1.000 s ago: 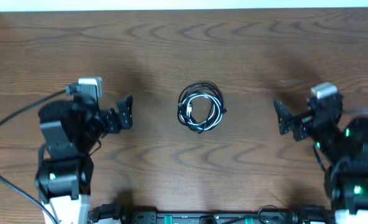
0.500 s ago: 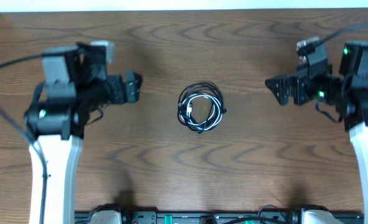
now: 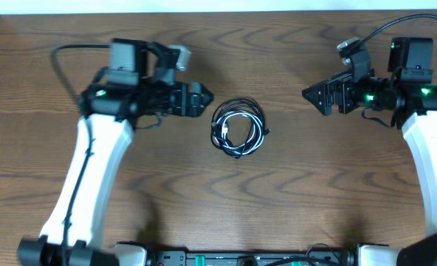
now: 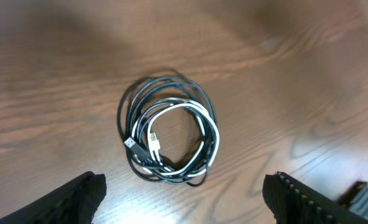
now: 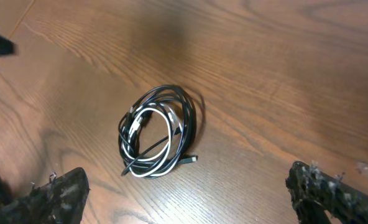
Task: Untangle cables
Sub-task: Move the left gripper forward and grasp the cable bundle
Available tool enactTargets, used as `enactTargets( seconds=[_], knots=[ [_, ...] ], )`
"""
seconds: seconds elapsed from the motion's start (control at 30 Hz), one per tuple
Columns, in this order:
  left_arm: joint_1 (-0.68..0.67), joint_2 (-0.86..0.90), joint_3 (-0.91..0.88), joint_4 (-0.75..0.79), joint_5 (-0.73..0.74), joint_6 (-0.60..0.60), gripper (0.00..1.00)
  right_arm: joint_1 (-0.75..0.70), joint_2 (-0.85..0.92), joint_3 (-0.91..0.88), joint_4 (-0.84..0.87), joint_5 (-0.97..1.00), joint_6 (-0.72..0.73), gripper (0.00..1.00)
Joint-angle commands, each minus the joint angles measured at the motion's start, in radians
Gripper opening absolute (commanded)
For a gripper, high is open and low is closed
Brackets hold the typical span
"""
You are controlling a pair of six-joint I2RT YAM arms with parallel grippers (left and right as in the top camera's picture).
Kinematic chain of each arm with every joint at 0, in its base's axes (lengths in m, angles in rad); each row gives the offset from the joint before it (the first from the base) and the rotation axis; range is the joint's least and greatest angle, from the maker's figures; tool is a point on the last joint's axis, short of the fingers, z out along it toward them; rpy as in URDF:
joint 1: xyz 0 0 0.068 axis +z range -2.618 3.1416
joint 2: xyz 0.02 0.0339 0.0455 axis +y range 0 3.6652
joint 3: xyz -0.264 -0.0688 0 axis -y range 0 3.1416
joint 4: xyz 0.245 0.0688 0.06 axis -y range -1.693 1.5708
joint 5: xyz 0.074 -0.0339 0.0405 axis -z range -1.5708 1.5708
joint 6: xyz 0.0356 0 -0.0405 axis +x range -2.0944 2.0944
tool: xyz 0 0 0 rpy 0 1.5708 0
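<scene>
Overhead: cables (image 3: 238, 128) coiled, black round white

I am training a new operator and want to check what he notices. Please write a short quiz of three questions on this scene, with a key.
1. True or false: the left gripper is open and touches no part of the cables.
2. The white cord lies: A) wound in with the black cords; B) alone, apart from them; C) held in a gripper.
3. Fill in: the right gripper is ____.
Key: 1 true; 2 A; 3 open.
</scene>
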Motion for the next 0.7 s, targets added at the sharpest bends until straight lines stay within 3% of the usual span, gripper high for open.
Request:
enactTargets(
  seconds=[0.0, 0.3, 0.43, 0.53, 0.67],
  knots=[
    [-0.081, 0.091, 0.016, 0.021, -0.134, -0.042, 0.86, 0.008, 0.032, 0.019, 0.000, -0.035, -0.013, 0.96],
    [-0.242, 0.304, 0.016, 0.171, -0.323, -0.034, 0.86, 0.010, 0.043, 0.019, -0.008, -0.035, -0.013, 0.95],
    [-0.272, 0.393, 0.016, 0.225, -0.356, 0.037, 0.86, 0.016, 0.043, 0.019, -0.008, -0.034, -0.013, 0.94],
    [-0.276, 0.443, 0.016, 0.265, -0.382, 0.109, 0.86, 0.021, 0.043, 0.019, -0.008, -0.033, -0.013, 0.94],
    [-0.276, 0.485, 0.016, 0.291, -0.381, 0.322, 0.84, 0.027, 0.043, 0.018, -0.008, -0.031, -0.013, 0.96]
  ],
)
